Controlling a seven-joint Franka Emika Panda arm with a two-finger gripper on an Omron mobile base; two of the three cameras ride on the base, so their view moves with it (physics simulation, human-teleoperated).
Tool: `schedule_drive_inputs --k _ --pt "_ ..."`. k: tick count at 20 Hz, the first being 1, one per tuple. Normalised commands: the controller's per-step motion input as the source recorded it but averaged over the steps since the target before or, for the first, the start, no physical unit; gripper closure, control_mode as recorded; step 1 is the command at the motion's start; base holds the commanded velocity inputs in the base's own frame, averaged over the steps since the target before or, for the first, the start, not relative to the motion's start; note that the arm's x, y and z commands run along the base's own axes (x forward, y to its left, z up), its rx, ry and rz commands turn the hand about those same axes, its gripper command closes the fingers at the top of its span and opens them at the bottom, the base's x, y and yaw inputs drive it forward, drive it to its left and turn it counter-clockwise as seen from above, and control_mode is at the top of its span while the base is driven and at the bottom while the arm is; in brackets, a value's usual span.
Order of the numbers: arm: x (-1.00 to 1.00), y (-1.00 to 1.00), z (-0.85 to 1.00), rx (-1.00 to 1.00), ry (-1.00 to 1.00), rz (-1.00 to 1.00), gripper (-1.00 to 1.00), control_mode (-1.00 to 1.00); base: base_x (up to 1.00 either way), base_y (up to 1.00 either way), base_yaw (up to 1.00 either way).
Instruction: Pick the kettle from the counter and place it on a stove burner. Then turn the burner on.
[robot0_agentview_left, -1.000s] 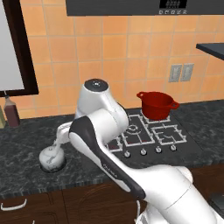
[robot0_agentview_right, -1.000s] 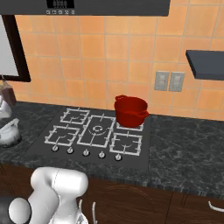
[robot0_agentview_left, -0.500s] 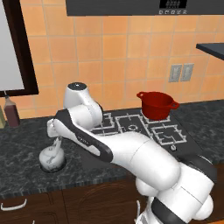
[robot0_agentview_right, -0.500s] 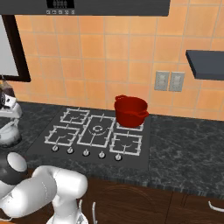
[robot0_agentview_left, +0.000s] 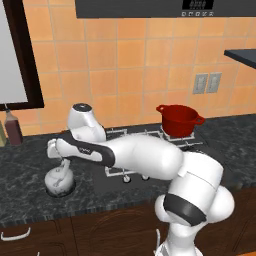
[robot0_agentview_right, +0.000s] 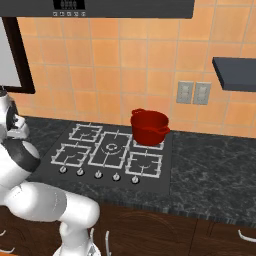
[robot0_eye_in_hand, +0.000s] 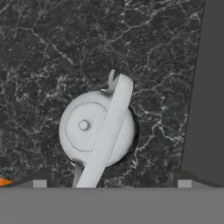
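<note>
Left of centre in the hand view, the kettle (robot0_eye_in_hand: 97, 131) sits on the dark table (robot0_eye_in_hand: 52, 52), directly under the gripper (robot0_eye_in_hand: 111, 183), its jaws spread wide. Rigid, smooth metal, probably light; the arched handle (robot0_eye_in_hand: 109, 127) offers the surest hold.

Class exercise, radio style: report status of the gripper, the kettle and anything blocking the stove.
Gripper above kettle, open, not gripping. Kettle upright on counter, left of cooktop. Red pot on back-right burner; front-left burner free.
</note>
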Motion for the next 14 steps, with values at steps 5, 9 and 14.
schedule_drive_inputs --k 5,9,14 --pt "0.08 0.28 -0.2 0.01 0.04 0.0 -1.0 -1.0 0.0 0.0 0.0" --pt "0.0 0.0 -0.25 0.0 0.05 0.0 -1.0 -1.0 0.0 0.0 0.0" --pt "0.0 0.0 -0.34 0.0 0.01 0.0 -1.0 -1.0 0.0 0.0 0.0"
